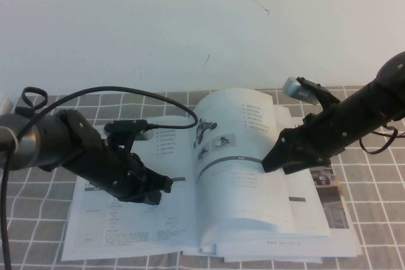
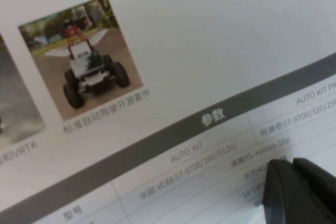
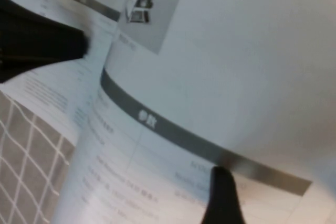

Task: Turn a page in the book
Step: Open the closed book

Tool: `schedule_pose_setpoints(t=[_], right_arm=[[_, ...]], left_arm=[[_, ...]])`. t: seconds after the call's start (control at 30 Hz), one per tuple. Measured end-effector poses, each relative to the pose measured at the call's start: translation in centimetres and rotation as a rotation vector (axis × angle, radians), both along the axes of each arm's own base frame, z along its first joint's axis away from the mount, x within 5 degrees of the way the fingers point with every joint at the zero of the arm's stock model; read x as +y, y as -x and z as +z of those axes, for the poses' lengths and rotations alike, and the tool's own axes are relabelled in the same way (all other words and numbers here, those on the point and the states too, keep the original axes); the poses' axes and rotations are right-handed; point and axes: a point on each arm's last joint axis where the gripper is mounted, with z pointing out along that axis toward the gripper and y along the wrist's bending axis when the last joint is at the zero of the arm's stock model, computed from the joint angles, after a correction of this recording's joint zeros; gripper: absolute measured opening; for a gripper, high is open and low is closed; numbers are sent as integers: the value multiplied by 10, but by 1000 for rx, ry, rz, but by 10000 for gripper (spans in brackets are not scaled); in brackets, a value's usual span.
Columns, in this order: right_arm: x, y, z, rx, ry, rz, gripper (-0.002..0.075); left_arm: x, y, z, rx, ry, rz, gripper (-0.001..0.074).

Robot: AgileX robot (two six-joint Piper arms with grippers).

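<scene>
Lab-like tabletop: checkered cloth [image 1: 38, 251], bare wall [image 1: 126, 23]

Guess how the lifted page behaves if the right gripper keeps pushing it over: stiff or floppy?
Probably floppy: the page already bows in an arch where the right gripper meets its edge. Its glossy face may let the fingertip slip. The left gripper pressing on the book should stop it sliding.

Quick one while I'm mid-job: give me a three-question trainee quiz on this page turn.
1. True or false: the page lies flat.
2. Which end effector is at the lifted page's edge: A left, B right?
3. Fill in: the left end effector rests on the book's ____ half.

Key: 1 false, it arches upward. 2 B, the right end effector. 3 left.
</scene>
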Motion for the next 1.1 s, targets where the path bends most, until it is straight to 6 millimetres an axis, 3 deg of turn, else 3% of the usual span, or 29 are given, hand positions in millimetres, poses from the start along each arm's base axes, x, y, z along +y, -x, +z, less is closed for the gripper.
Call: schedule_pose_setpoints(t=[0.5, 0.87, 1.1], right_arm=[[15, 0, 19, -7, -225, 0, 461], [25, -8, 65, -48, -362, 117, 461], [29, -10, 73, -59, -434, 102, 461]], left_arm=[[0, 0, 0, 0, 5, -2, -3], [0, 0, 0, -1, 4, -3, -3], [0, 0, 0, -2, 4, -5, -3]])
